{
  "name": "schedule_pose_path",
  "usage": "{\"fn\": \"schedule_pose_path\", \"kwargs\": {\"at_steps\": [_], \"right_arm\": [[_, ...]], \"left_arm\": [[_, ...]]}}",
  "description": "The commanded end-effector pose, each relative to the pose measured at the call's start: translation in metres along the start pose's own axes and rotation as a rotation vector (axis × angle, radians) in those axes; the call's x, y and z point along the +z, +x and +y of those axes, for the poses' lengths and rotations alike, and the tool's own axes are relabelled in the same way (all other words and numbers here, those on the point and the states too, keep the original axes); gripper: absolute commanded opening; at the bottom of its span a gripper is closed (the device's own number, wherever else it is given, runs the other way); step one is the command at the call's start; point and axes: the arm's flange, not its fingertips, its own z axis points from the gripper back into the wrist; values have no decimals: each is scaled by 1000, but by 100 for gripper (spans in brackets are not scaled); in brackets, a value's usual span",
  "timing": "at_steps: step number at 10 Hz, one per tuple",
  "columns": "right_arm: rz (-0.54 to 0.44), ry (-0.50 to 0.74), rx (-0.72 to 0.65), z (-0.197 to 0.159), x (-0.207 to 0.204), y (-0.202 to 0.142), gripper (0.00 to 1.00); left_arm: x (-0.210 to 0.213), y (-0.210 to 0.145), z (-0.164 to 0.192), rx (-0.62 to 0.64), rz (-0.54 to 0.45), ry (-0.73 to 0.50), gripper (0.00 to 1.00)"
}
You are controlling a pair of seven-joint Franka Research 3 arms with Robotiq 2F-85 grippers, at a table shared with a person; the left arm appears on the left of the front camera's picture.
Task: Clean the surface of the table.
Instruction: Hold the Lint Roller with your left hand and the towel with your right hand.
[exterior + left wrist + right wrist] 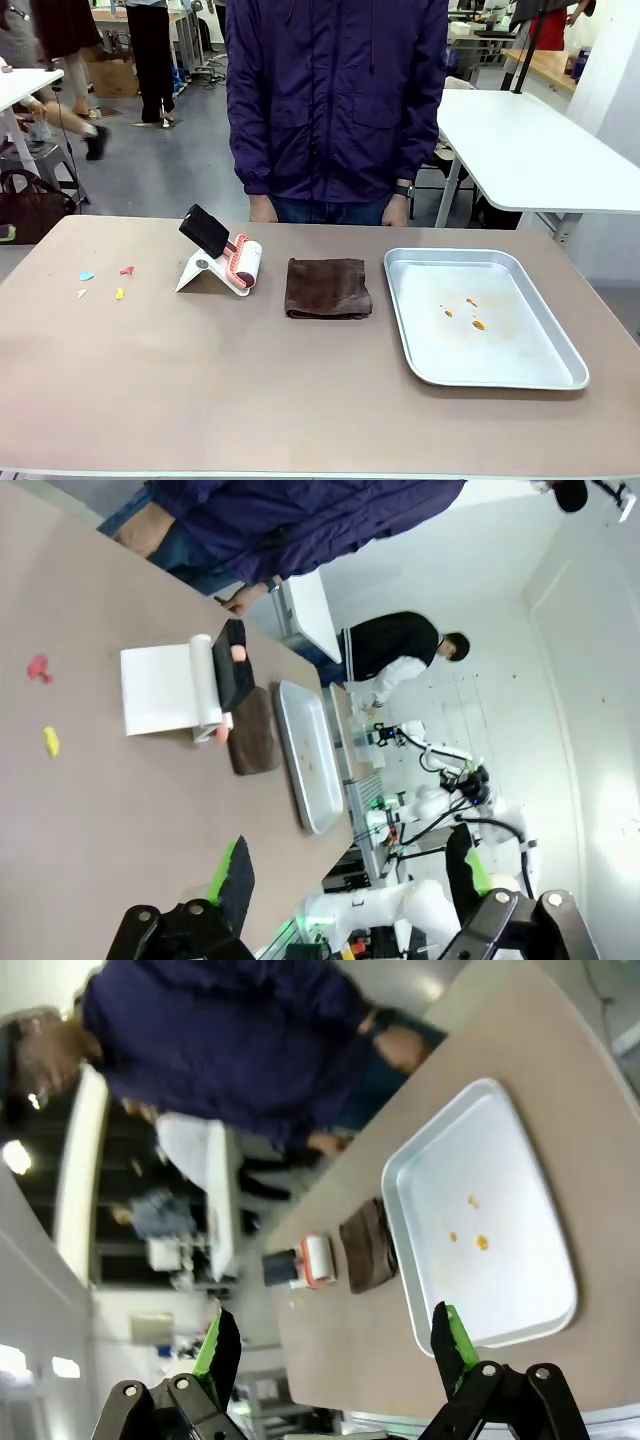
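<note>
The brownish-tan table [200, 380] carries small coloured paper scraps [100, 283] at its left, seen as a red bit [38, 667] and a yellow bit [50, 741] in the left wrist view. A lint roller [245, 263] with a black handle rests on a white stand near the middle. Beside it lies a folded brown cloth [328, 288]. My left gripper [350, 875] hangs open above the table's near side, holding nothing. My right gripper [335, 1345] is open too, high over the tray end, with nothing between its fingers.
A shiny metal tray [500, 340] with a few orange crumbs [472, 312] lies at the right. A person in a purple jacket [335, 90] stands at the far edge, hands down. White tables stand behind to the left and right.
</note>
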Motion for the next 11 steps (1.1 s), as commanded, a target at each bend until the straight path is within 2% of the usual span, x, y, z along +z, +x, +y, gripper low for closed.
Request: {"fn": "schedule_pose_path", "kwargs": {"at_steps": [1, 4, 5, 6, 7, 11], "right_arm": [[-47, 58, -58, -93, -18, -88, 100], [-37, 57, -103, -123, -21, -90, 100], [-23, 31, -114, -127, -26, -88, 100], [-74, -68, -99, -127, -28, -86, 100], [-37, 53, -136, -105, 51, -2, 100], [-37, 53, -136, -105, 51, -2, 100]], "left_arm": [[-36, -37, -5, -18, -44, -23, 100], [-49, -41, -11, 5, -79, -1, 100], [-56, -41, -15, 32, -88, 61, 100], [-59, -41, -16, 2, -103, 96, 100], [-36, 15, -2, 9, -50, 20, 100], [-36, 15, -2, 9, -50, 20, 100]]}}
